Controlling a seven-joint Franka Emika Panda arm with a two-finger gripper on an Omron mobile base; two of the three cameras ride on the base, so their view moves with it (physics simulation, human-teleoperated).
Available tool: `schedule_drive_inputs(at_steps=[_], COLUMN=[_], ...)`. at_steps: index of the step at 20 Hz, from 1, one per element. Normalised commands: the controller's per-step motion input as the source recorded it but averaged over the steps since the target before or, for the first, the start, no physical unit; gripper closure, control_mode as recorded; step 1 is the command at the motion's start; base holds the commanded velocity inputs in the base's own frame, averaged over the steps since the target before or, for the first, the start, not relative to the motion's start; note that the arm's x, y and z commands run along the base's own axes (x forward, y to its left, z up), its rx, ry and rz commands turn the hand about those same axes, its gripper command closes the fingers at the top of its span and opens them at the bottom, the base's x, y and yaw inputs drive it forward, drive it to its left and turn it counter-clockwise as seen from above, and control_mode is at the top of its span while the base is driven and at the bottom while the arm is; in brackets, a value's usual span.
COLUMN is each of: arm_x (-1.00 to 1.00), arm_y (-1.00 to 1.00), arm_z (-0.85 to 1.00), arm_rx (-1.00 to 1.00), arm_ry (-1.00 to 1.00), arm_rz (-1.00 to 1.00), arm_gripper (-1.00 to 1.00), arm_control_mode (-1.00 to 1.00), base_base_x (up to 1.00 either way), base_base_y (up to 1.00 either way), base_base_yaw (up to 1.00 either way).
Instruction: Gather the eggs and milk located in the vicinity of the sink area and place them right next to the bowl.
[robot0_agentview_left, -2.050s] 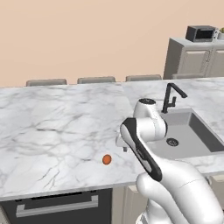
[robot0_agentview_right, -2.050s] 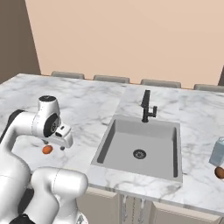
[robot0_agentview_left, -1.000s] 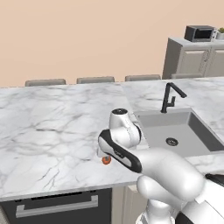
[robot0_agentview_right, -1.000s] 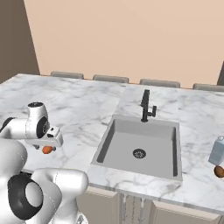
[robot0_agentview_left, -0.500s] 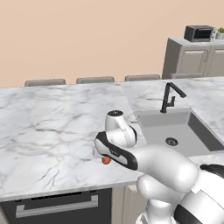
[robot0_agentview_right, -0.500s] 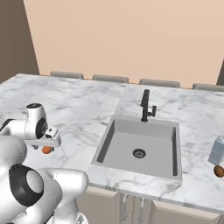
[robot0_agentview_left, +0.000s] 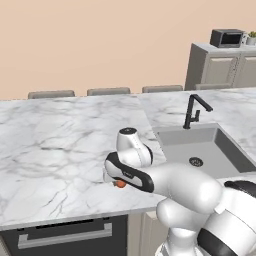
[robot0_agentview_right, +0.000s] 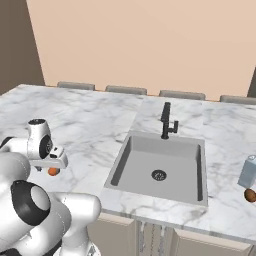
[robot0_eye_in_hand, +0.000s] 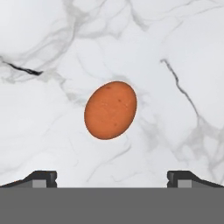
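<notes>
Hanging low over the marble counter (robot0_eye_in_hand: 183, 52) with my arm bent down, I aim my gripper (robot0_eye_in_hand: 112, 175), jaws spread wide and holding nothing, at the orange-brown egg (robot0_eye_in_hand: 110, 110).

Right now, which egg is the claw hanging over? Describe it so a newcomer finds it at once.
Start at the sink and cross the marble counter to the side away from the milk. The orange-brown egg lies alone there under the open claw; the other egg sits beside the carton.

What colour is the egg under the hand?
Orange-brown with faint darker speckles; the egg shows best in the hand view.
</notes>
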Motion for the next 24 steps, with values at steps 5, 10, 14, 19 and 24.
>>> schedule_drive_inputs(at_steps=[5, 10, 14, 19, 24], arm_x=[0.01, 0.03, 0.10, 0.16, 0.21], arm_y=[0.00, 0.00, 0.00, 0.00, 0.01], arm_z=[-0.06, -0.05, -0.08, -0.10, -0.14], arm_rx=[0.00, 0.00, 0.00, 0.00, 0.00], arm_ry=[0.00, 0.00, 0.00, 0.00, 0.00], arm_rz=[0.00, 0.00, 0.00, 0.00, 0.00], arm_gripper=[-1.00, -1.00, -1.00, -1.00, -1.00], arm_control_mode=[-1.00, -1.00, -1.00, -1.00, -1.00], base_base_x=[0.00, 0.00, 0.00, 0.00, 0.00], base_base_y=[0.00, 0.00, 0.00, 0.00, 0.00], base_base_yaw=[0.00, 0.00, 0.00, 0.00, 0.00])
